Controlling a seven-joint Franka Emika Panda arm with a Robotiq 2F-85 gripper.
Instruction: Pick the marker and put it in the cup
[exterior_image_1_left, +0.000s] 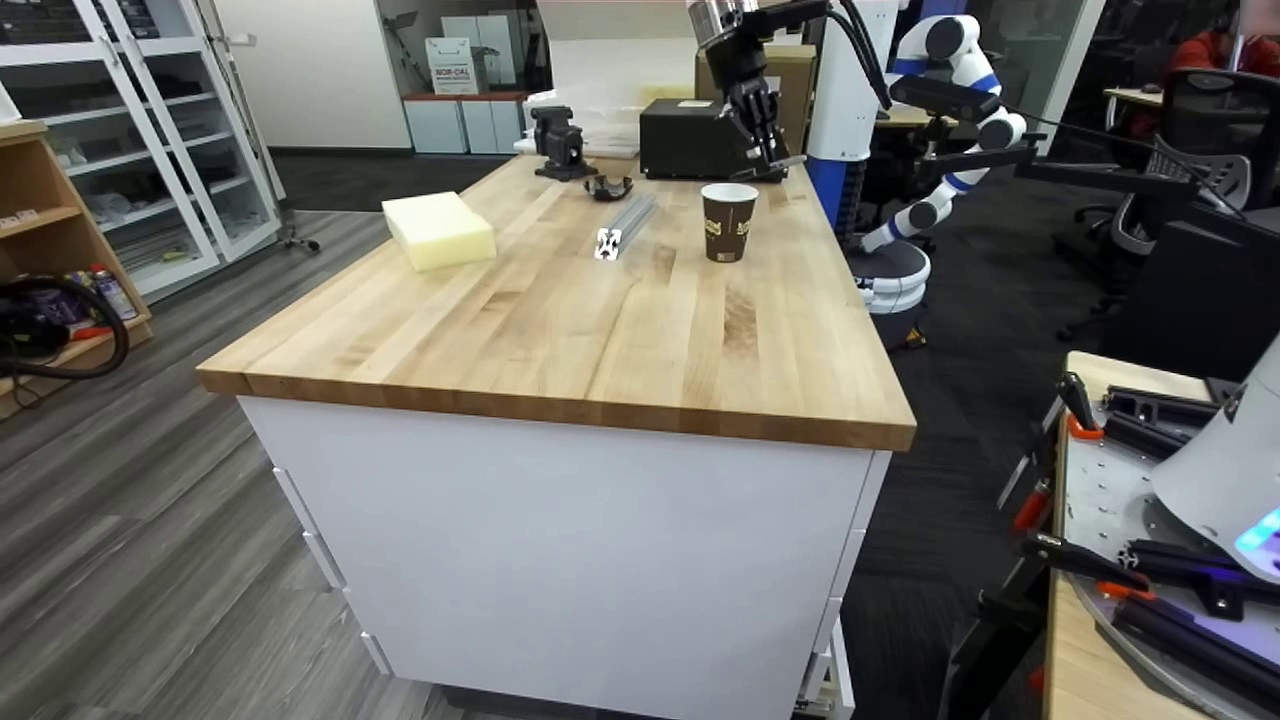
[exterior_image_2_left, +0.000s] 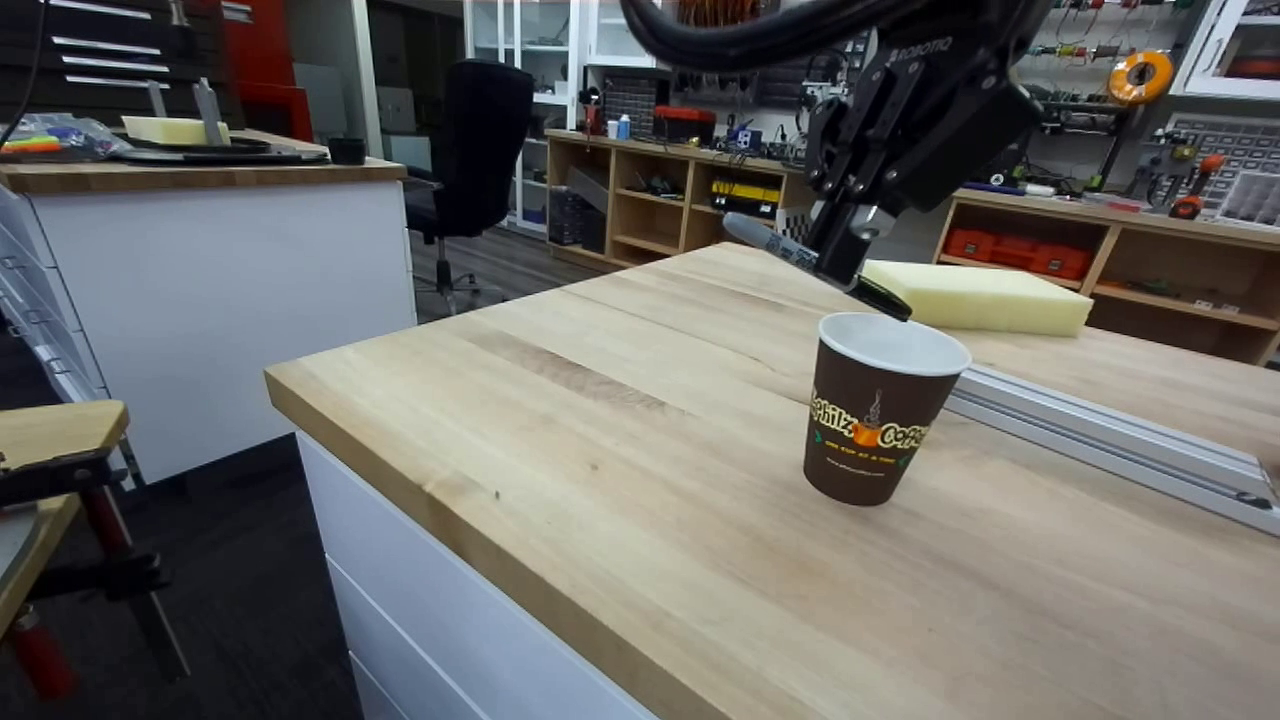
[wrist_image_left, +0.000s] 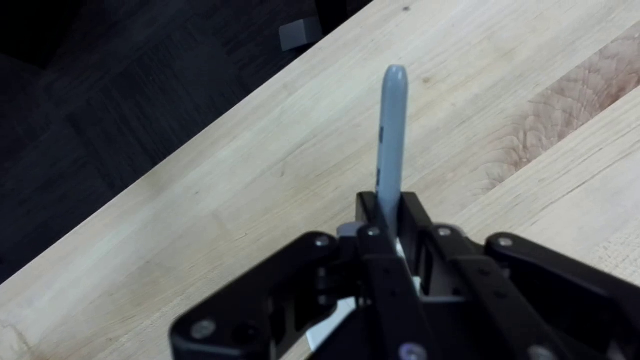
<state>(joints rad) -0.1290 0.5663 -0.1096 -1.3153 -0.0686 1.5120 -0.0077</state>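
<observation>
Marker (wrist_image_left: 392, 142) pinched in tool (wrist_image_left: 390, 212) — tilted near cup (exterior_image_2_left: 872, 425).

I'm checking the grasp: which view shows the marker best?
An exterior view: the marker shows large, both ends jutting from the hand. The wrist view shows only its gray end; in an exterior view, the marker looks tiny.

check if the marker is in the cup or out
Out: the hand grips the marker, which shows higher than the cup in an exterior view.
</observation>
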